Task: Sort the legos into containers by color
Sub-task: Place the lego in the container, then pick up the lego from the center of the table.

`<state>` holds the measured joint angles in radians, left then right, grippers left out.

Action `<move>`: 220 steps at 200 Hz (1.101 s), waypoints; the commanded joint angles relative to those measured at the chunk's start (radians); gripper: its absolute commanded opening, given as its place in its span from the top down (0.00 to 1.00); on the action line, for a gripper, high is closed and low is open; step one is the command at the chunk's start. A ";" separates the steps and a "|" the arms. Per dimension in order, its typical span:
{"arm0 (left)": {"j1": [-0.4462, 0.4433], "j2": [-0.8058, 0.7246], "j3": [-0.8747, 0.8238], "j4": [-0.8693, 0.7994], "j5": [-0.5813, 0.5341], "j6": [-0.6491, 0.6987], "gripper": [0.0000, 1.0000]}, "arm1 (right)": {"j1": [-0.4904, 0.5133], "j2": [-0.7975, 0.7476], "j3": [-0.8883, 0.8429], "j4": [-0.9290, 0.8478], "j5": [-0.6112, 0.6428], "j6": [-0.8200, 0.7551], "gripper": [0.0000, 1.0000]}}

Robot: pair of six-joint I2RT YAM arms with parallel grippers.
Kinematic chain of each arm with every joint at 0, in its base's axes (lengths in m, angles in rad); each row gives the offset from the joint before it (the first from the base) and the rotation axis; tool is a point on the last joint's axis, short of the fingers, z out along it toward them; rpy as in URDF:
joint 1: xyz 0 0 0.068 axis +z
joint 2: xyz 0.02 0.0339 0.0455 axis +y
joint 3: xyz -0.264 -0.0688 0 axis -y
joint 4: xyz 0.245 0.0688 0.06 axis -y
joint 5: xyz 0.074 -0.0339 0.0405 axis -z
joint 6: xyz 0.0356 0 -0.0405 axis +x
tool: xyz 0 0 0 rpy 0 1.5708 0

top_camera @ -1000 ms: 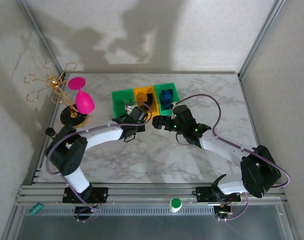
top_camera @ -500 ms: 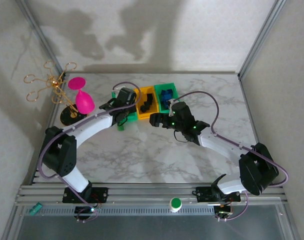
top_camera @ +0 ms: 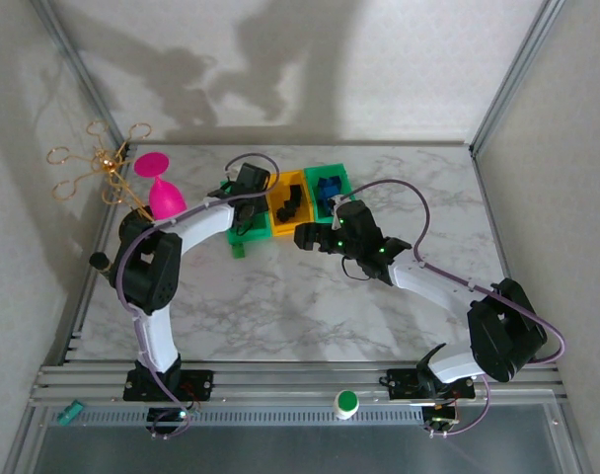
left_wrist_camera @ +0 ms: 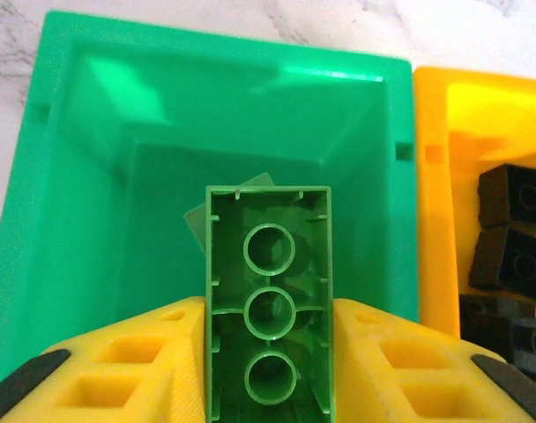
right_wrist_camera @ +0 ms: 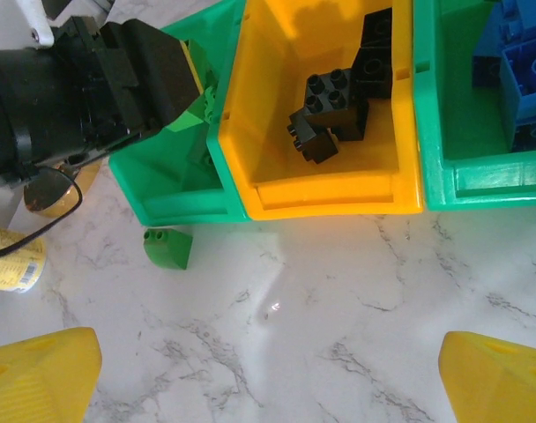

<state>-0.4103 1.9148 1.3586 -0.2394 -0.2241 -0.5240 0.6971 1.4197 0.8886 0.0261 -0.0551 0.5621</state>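
The left gripper [left_wrist_camera: 268, 374] is clenched on a green brick [left_wrist_camera: 268, 291], hollow underside facing the wrist camera, above the left green bin [left_wrist_camera: 74, 176]. A transparent green piece lies on that bin's floor. A loose green piece [right_wrist_camera: 168, 248] lies on the table [right_wrist_camera: 338, 291] just near of this bin. The yellow bin [right_wrist_camera: 325, 192] in the middle contains black bricks [right_wrist_camera: 330, 115]. The right green bin [right_wrist_camera: 480, 181] contains blue bricks [right_wrist_camera: 525, 79]. The right gripper [right_wrist_camera: 268, 379] is released, fingers spread wide, above bare table near of the bins.
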 commanded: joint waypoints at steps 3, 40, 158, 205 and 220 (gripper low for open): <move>0.025 0.043 0.043 -0.011 -0.002 0.015 0.59 | 0.002 0.004 0.018 0.000 0.007 -0.018 0.01; 0.036 0.054 0.064 -0.018 0.000 0.021 0.52 | 0.002 0.008 0.019 0.001 0.006 -0.018 0.01; 0.012 -0.237 -0.077 -0.023 0.050 0.013 0.35 | 0.006 0.013 0.029 -0.004 -0.008 -0.037 0.01; -0.038 -0.428 -0.307 -0.030 0.051 -0.023 0.34 | 0.067 0.035 0.014 0.019 -0.004 -0.052 0.01; -0.061 -0.469 -0.374 -0.036 0.046 -0.037 0.34 | 0.069 0.036 -0.009 0.050 -0.024 -0.031 0.01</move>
<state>-0.4416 1.5051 1.0798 -0.2390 -0.1791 -0.5285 0.7521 1.4506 0.8921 0.0269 -0.0559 0.5316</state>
